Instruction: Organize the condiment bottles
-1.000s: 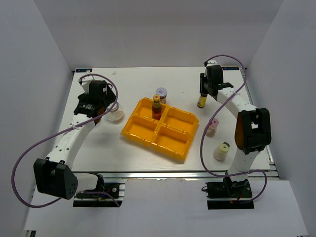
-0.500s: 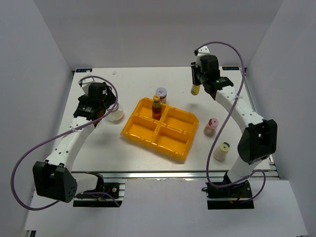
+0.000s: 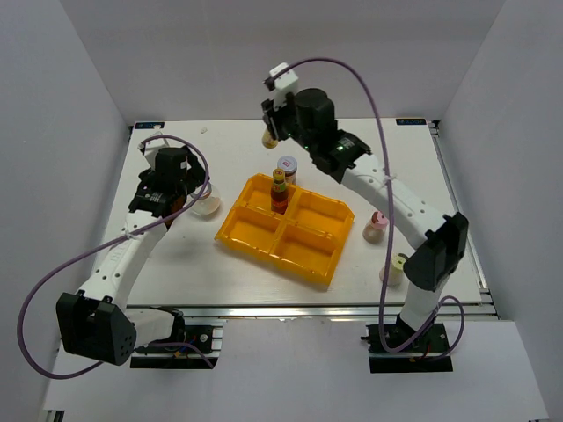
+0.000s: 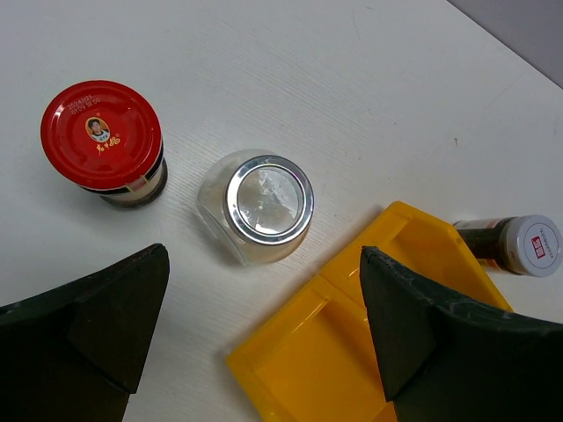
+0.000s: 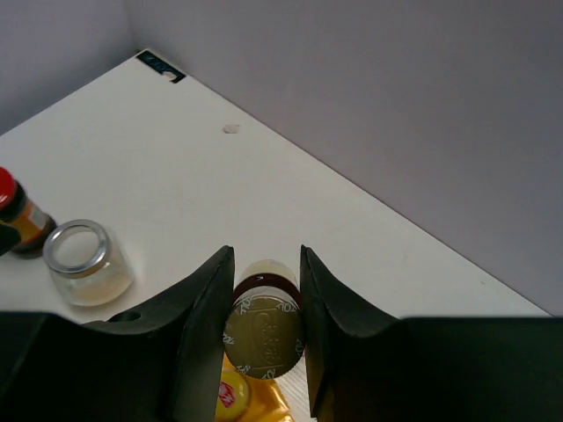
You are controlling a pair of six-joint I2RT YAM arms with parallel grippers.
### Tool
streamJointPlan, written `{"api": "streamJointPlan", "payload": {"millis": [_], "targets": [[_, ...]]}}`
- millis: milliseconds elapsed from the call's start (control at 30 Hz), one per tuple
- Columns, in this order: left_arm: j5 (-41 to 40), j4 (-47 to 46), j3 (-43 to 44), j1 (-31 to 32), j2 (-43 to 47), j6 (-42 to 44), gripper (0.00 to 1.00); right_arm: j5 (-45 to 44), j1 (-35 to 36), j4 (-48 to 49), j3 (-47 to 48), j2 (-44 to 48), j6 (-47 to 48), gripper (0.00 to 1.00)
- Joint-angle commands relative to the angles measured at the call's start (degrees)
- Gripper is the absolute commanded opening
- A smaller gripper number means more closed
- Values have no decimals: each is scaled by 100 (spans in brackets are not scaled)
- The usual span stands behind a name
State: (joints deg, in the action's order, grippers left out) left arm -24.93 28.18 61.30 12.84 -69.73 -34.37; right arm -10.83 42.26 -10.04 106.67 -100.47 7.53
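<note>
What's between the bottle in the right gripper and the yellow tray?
The right gripper holds the bottle up behind the tray. A white-lidded jar stands between them at the back rim, and a slim bottle fills the nearest compartment. The other three look empty.

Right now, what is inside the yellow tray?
One slim bottle stands in the far-left compartment of the tray; the other three look bare. The bottle hides the floor just behind it.
</note>
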Motion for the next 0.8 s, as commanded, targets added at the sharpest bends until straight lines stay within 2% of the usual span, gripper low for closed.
{"api": "streamJointPlan", "payload": {"millis": [0, 267, 567, 767], "targets": [[32, -50, -56, -36, 250, -26, 98, 213, 273, 389, 520, -429, 170, 0], [32, -103, -127, -27, 338, -26, 98, 160, 660, 56, 978, -1334, 354, 0], [49, -147, -171, -36, 276, 9, 98, 353, 722, 240, 276, -1502, 267, 0], [76, -182, -197, -27, 302, 27, 98, 187, 722, 424, -102, -1625, 249, 0]]}}
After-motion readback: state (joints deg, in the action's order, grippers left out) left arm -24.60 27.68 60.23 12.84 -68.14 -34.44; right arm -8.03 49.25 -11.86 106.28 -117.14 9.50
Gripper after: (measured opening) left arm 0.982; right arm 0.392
